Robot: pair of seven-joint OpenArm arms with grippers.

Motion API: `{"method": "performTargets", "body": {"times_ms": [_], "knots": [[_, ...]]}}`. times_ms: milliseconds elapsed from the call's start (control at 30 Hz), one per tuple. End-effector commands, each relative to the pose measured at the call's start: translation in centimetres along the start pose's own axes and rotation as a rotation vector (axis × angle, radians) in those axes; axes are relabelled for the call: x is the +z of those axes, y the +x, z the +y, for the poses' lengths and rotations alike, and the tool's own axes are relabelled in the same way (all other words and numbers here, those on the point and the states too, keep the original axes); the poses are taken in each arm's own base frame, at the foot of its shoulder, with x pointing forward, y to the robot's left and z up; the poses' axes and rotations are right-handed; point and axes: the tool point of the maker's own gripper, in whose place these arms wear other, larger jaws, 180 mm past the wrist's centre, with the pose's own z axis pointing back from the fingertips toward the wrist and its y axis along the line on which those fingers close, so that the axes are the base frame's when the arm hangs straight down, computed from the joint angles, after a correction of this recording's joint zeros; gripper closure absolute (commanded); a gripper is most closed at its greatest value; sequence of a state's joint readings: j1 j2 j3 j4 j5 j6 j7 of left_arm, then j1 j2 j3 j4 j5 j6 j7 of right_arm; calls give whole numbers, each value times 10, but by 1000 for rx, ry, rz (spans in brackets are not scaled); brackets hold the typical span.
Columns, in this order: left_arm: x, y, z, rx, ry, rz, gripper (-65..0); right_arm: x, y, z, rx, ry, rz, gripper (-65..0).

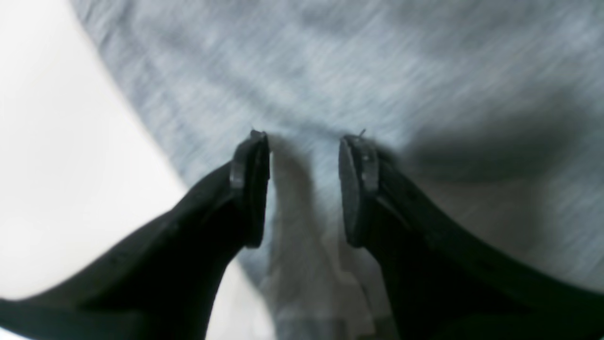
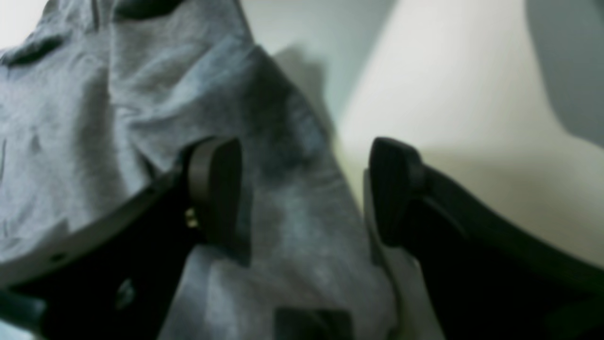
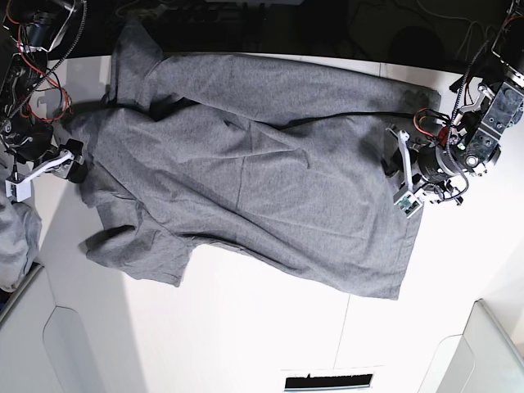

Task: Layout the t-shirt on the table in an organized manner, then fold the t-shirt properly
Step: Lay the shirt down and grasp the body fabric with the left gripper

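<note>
Grey t-shirt [image 3: 246,180] lies spread but wrinkled on table [image 3: 246,344]; folding not begun. Left gripper [image 1: 304,189] spread over hem; right gripper [image 2: 304,189] spread straddling the sleeve-side edge.

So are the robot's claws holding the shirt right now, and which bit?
No. Both the left gripper and the right gripper are open over edges of the t-shirt, with nothing pinched between them.

t-shirt [image 3: 246,180] — 1 | table [image 3: 246,336] — 1 | grippers — 2: left gripper [image 3: 399,168], right gripper [image 3: 75,161]
</note>
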State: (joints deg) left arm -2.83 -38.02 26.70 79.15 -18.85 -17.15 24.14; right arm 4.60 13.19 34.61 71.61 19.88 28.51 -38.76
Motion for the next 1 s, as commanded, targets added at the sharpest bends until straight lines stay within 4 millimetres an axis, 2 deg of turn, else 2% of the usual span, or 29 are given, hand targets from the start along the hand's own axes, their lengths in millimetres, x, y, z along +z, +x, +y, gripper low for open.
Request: {"method": "performTargets", "body": {"times_ms": [0,133,167,467,500,567,633,800,967], "knots": [[3,13,11,-9,26,-35,-270,6,18,-5,18,-6,-50,-397],[0,15,4,-7,16,-41,-270,3,2,-4,20,-1,-10,-262],[-1,16,3,-5,15,-42,-270,1,-3,-2,21,3,3,-250],[-1,11,1,-20,18,-29,-270,-20,-38,32,72,89,106,-244],[-1,9,1,-26,20,-25,-270,-22,-41,36,84,99,116,-213],[-1,5,0,-45,25,-13,-270,-24,-43,43,104,114,127,-108],[0,0,1,-70,35,1,-270,-25,-40,46,112,119,121,0],[0,-12,23,-95,151,42,-270,-13,-16,37,129,81,68,0],[-4,-45,33,-106,180,131,-270,19,25,2,85,-16,-44,0]]}}
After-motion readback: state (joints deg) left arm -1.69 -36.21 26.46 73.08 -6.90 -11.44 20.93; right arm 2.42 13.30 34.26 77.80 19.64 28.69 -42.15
